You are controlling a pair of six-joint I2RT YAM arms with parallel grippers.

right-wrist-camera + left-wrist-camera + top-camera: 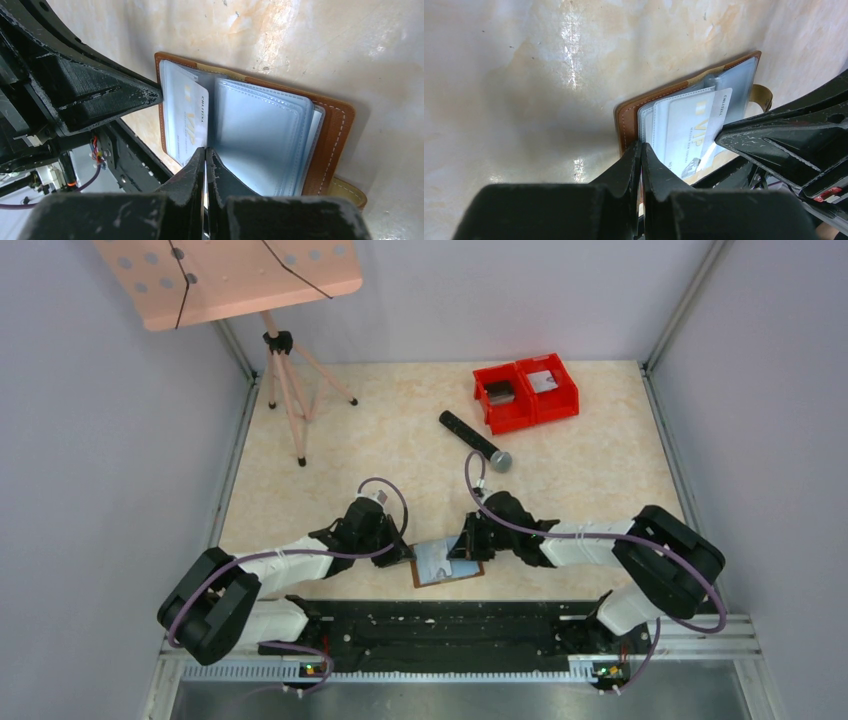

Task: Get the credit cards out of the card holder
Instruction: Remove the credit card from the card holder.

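The card holder [447,562] lies open on the table between my two grippers, brown leather outside [332,135] with grey-blue clear pockets. My left gripper [641,145] is shut on its left edge, where the leather [629,112] meets the pockets. A white credit card [187,120] marked VIP sticks partway out of a pocket. My right gripper [206,149] is shut on that card's edge. From the left wrist the same card [689,130] shows, and the right fingers [784,140] touch its right edge. A little brown tab [350,192] pokes from the holder's edge.
Twin red bins [526,390] stand at the back right, with a black microphone [474,440] lying in front of them. A tripod [285,370] carrying a pink board [240,275] stands at the back left. The black base rail [440,625] runs just in front of the holder's near edge.
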